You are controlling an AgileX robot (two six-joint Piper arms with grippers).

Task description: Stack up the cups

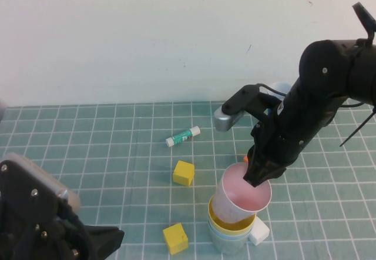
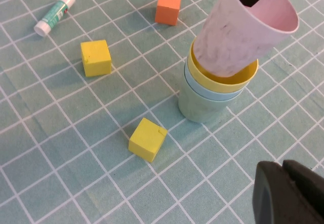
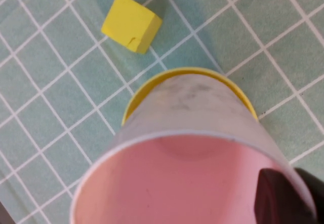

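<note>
A stack of cups stands near the table's front right: a green cup at the bottom, a light blue cup in it, a yellow cup on top. My right gripper is shut on the rim of a pink cup, one finger inside and one outside. The pink cup's base sits tilted in the yellow cup. The left wrist view shows the pink cup over the yellow, blue and green cups. My left gripper is shut and empty at the front left.
Two yellow cubes lie left of the stack, a white cube touches its right side, and an orange cube lies behind it. A glue stick lies farther back. A blue cup sits behind my right arm.
</note>
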